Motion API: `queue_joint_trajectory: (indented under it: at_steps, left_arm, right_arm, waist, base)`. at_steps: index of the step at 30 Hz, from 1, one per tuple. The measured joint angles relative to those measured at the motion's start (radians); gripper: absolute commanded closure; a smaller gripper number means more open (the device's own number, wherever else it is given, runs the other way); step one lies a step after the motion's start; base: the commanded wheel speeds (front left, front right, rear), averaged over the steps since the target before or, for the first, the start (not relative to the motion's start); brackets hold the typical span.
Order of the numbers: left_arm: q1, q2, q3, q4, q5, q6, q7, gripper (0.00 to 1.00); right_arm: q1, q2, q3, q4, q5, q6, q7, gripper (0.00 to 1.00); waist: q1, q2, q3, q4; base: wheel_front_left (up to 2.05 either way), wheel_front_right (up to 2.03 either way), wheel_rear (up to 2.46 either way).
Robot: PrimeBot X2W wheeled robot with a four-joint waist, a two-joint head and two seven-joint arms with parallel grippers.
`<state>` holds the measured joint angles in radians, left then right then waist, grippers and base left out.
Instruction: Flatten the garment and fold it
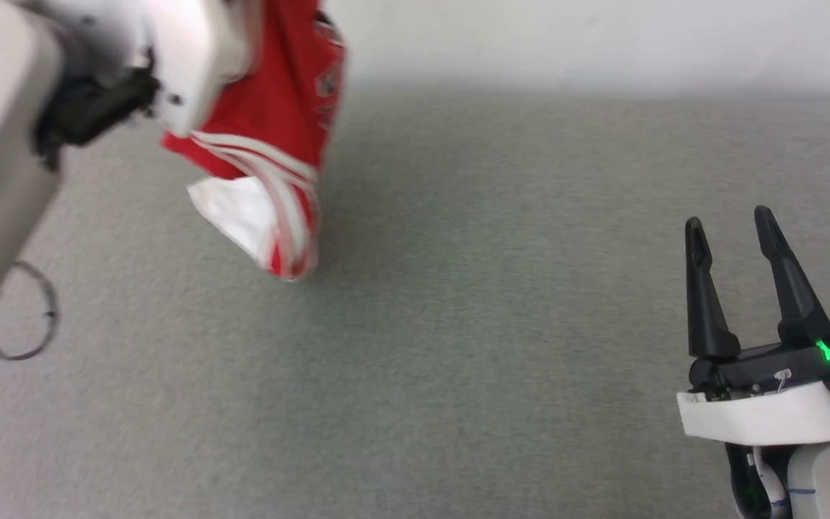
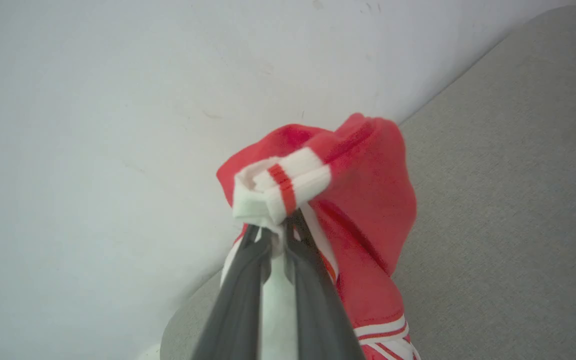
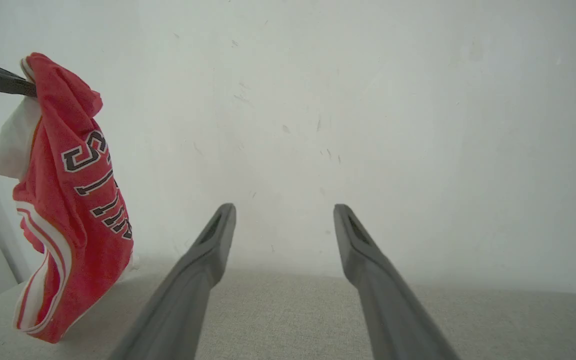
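Right gripper [image 1: 728,216] is nearest, low on the right over the grey table [image 1: 458,360]. Its fingers are spread wide and hold nothing, well apart from the cloth; it looks parked, free to take a second corner. A thin cable loop [image 1: 26,317] lies on the table at the left edge. Further out the left gripper [image 2: 275,235] is raised, clamped tight on a bunched white cuff with a red stripe. The garment [image 1: 271,108] hangs from that one pinch as a crumpled red bundle, lettering side toward the right gripper, striped trim and a white sleeve at the bottom. Can't tell if its low end touches the table. Lifted probably to let it drop open before flattening; nothing is flat or folded yet. A plain white wall [image 1: 602,43] is behind.
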<state>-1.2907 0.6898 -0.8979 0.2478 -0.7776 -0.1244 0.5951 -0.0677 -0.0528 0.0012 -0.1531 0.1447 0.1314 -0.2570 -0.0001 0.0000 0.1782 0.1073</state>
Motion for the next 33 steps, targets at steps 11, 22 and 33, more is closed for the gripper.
queue_joint_trajectory:
  at_steps: [11,22,33]
  left_arm:
    - [-0.083,-0.161,-0.128,-0.007,-0.076,-0.006,-0.087,1.0]
    - [-0.064,-0.219,-0.259,0.044,-0.116,-0.006,-0.154,1.0]
    - [0.209,-0.16,-0.368,0.213,-0.11,-0.006,-0.155,1.0]
  right_arm:
    - [0.013,0.0,-0.001,0.003,0.02,0.0,0.0,0.0]
    - [0.016,-0.001,-0.019,-0.001,0.036,0.0,0.0,0.0]
    - [-0.002,0.0,-0.009,-0.001,0.042,0.0,0.0,0.0]
  waist:
    - [0.0002,0.0,-0.042,-0.177]
    - [0.0,0.0,-0.031,-0.324]
    - [0.0004,0.0,0.05,-0.323]
  base:
    - [0.0,0.0,0.0]
    - [0.0,0.0,0.0]
    - [0.0,0.0,0.0]
